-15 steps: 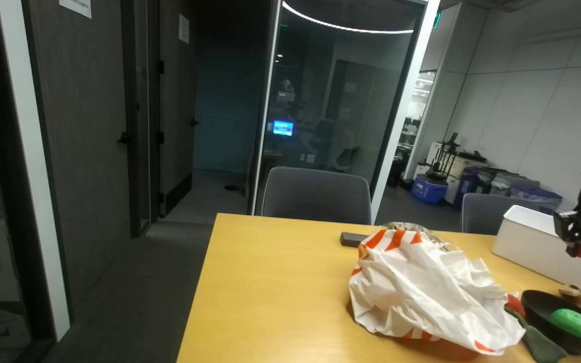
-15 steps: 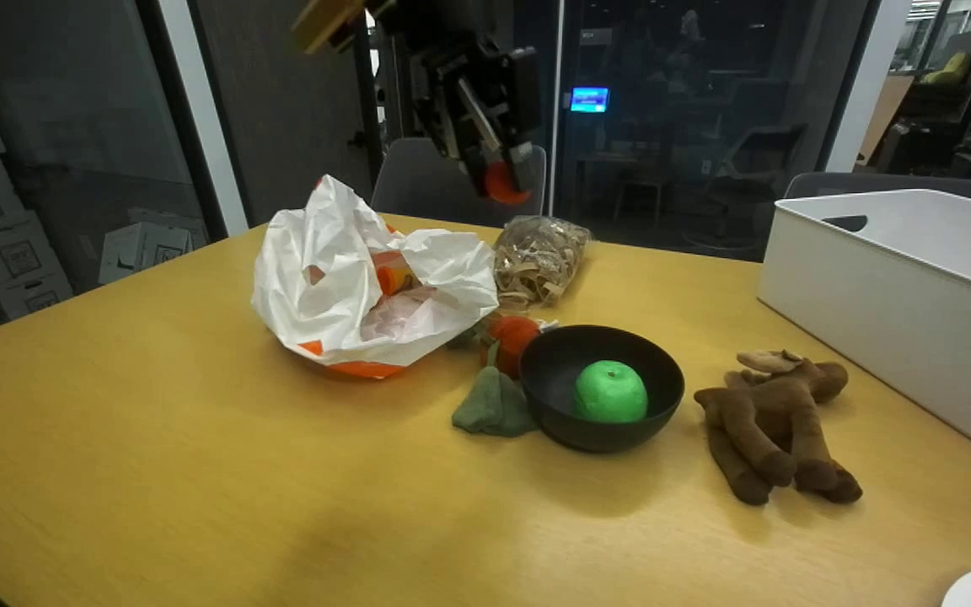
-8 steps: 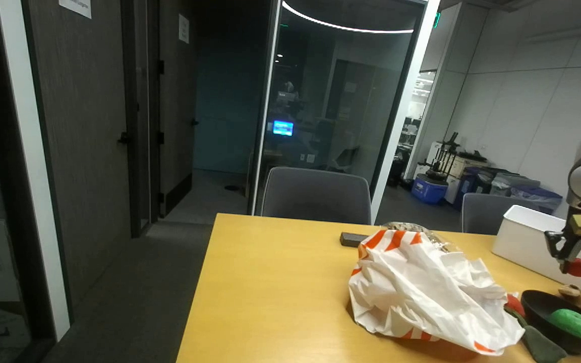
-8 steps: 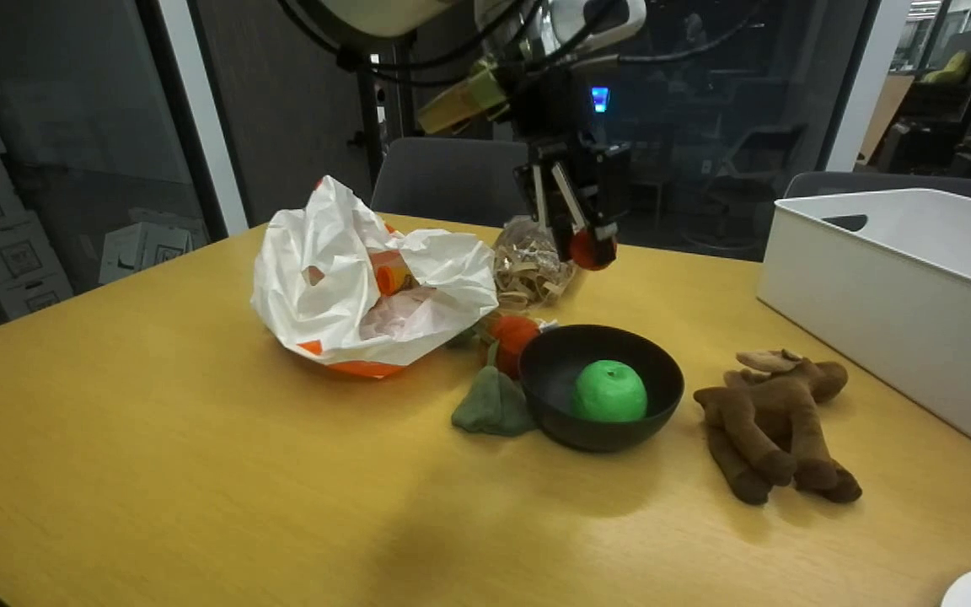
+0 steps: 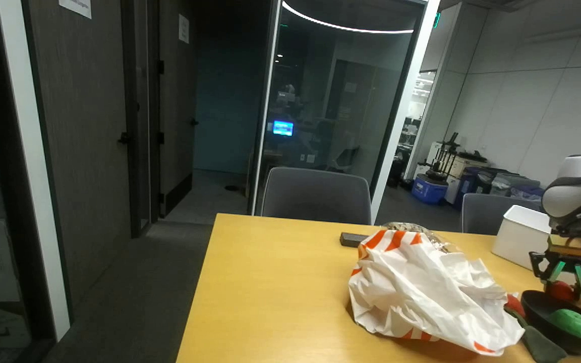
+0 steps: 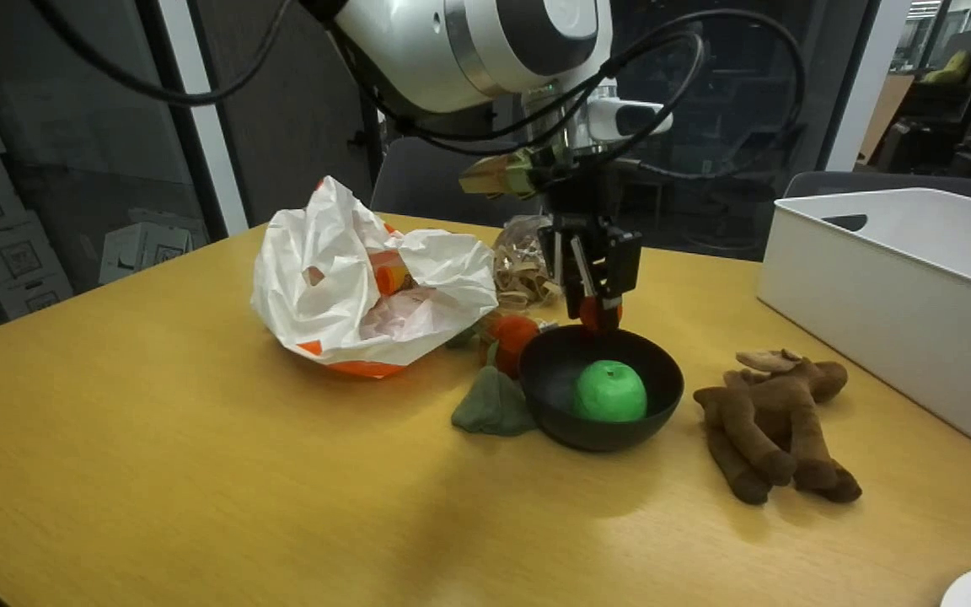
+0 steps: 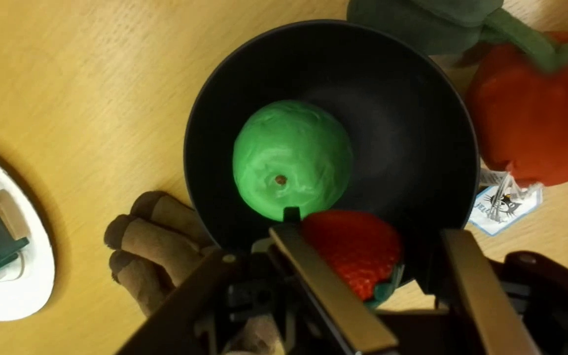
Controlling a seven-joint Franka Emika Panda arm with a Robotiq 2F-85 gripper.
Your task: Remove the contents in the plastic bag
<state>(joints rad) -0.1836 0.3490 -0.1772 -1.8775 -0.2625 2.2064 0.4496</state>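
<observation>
The white plastic bag with orange stripes (image 5: 431, 292) lies crumpled on the table. In an exterior view the bag (image 6: 308, 270) opens toward the camera and an orange-yellow thing (image 6: 390, 278) shows inside. My gripper (image 6: 593, 317) is shut on a red strawberry (image 7: 353, 251) with a green cap. It points down, just above the far rim of the black bowl (image 6: 603, 434). A green round fruit (image 7: 291, 158) sits in the bowl. The strawberry is partly hidden by a finger (image 7: 333, 291). The bag is not in the wrist view.
A red plush with green leaves (image 6: 512, 337) touches the bowl's side. A brown plush animal (image 6: 776, 413) lies beside it. A white bin (image 6: 890, 312), a clear bag of paper shreds (image 6: 523, 265), a white plate (image 7: 22, 291) and a dark block (image 5: 352, 239) are also on the table.
My gripper has come down from above the table to the bowl's rim, carrying the strawberry, and has turned more upright. The bag and the bowl have not moved.
</observation>
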